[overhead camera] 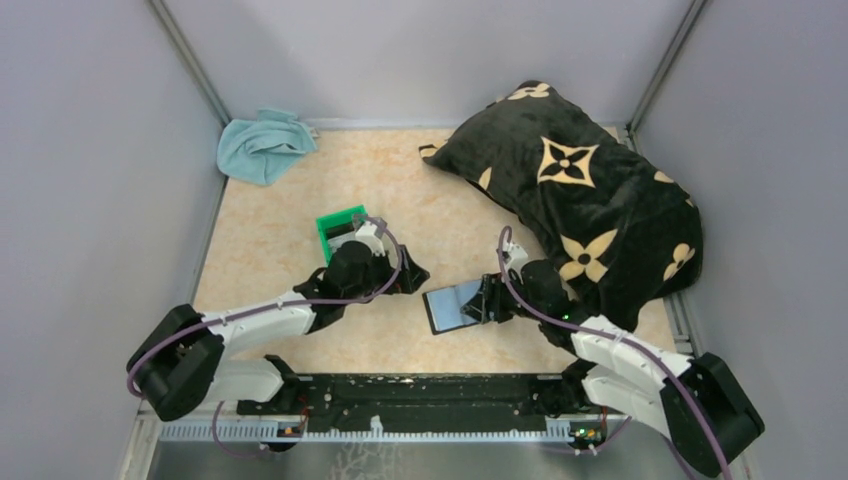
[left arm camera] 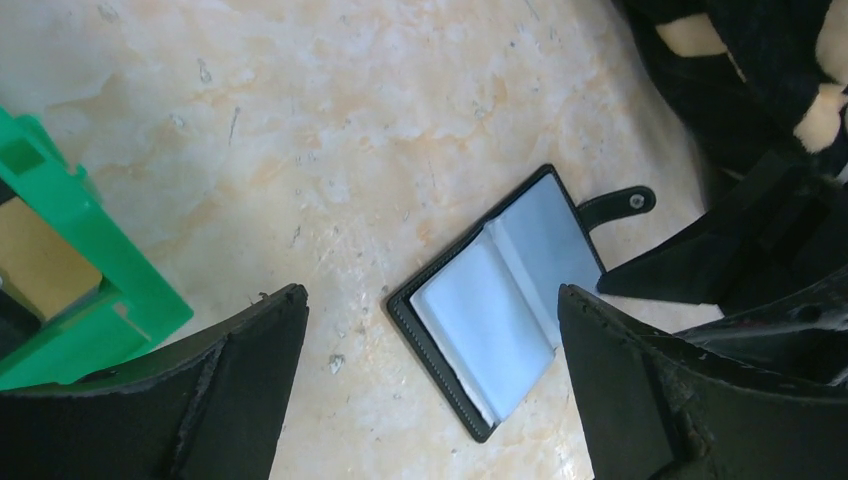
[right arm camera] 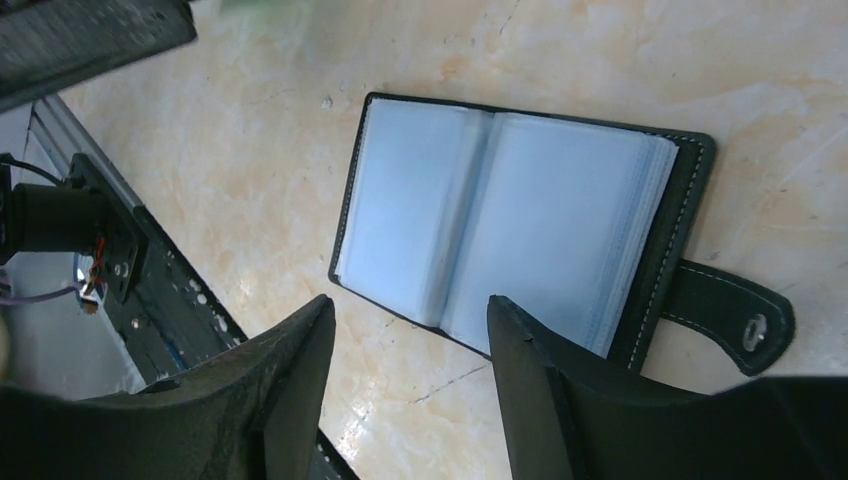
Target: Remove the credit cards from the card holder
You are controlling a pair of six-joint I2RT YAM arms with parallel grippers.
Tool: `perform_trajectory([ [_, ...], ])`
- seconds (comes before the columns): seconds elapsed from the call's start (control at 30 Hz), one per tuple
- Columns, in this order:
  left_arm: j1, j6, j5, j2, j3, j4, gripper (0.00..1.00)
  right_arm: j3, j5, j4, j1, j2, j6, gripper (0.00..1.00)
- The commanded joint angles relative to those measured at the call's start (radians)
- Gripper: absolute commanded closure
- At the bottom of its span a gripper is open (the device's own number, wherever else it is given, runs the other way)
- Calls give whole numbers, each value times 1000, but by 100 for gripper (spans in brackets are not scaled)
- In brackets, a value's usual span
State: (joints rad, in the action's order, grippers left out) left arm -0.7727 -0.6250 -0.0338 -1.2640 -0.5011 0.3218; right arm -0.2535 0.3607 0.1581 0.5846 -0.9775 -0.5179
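The holder [overhead camera: 455, 305] lies open on the table [overhead camera: 270, 250], strap end towards our right gripper [overhead camera: 484, 300]. That gripper is nearer, its fingers apart and empty. Our left gripper [overhead camera: 408, 278], also spread, sits by the bin [overhead camera: 335, 225].

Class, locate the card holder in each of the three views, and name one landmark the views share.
Top external: the holder lies open, low centre on the table.
Left wrist: the holder is centre-right, lying open.
Right wrist: the holder fills the centre, lying open.
Shared landmark: the marbled beige table shows in all three; the snap tab shows in both wrist views.
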Motion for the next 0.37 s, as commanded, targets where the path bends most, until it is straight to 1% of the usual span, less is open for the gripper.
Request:
perform_trajectory([
  [0.0, -6, -14, 41, 34, 61, 60, 0, -2, -91, -52, -2, 127, 39, 41],
  [0.07, -8, -30, 31, 45, 98, 72, 0, 13, -109, -72, -2, 162, 36, 41],
  [0.2, -10, -47, 26, 63, 155, 77, 0, 34, -79, -77, -3, 199, 2, 41],
  [0.33, -11, -30, 16, 64, 149, 66, 0, 40, -81, -83, -3, 221, -4, 41],
])
